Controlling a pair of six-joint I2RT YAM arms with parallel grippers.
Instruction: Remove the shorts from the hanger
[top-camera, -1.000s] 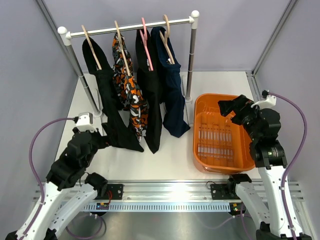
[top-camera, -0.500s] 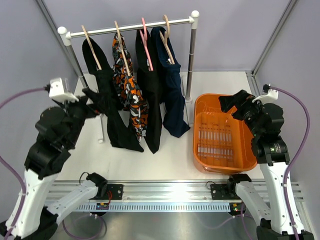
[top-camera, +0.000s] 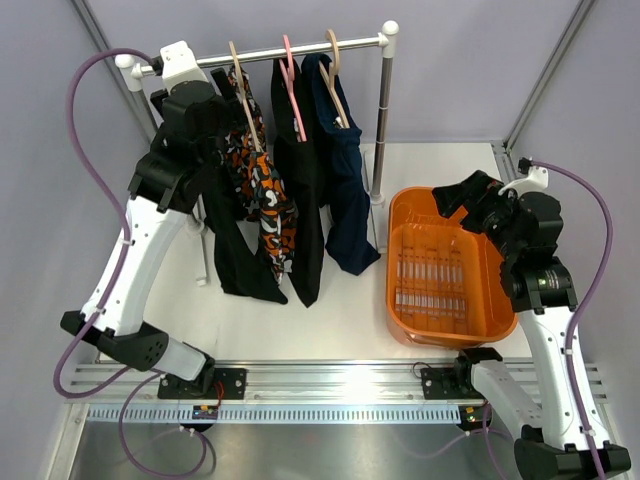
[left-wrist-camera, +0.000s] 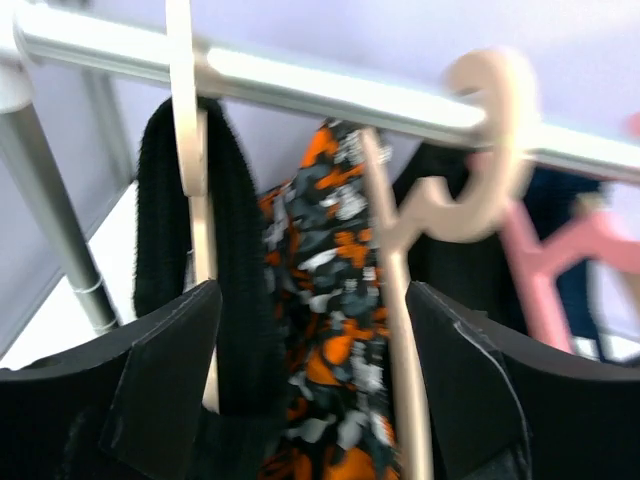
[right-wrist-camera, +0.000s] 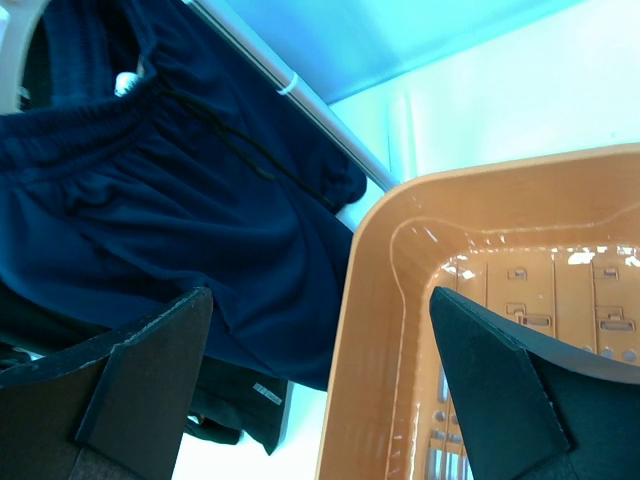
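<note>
You're keeping the left pincer (left-wrist-camera: 312, 330) parted at the rail's (left-wrist-camera: 300, 85) far-left end; the leftmost black shorts (left-wrist-camera: 240, 260) are hanging vertically on their hanger (left-wrist-camera: 190, 150), just ahead btwn the jaws. The right pincer (right-wrist-camera: 320, 300), also released, is hovering by the basket (right-wrist-camera: 360, 260), well apart

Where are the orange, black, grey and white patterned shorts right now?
In the top view, the patterned shorts hang second from the left on the metal rail, between the leftmost black shorts and the black shorts on the pink hanger.

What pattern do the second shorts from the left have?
Those shorts have orange, black, grey and white blotches; clearest in left wrist view.
</note>
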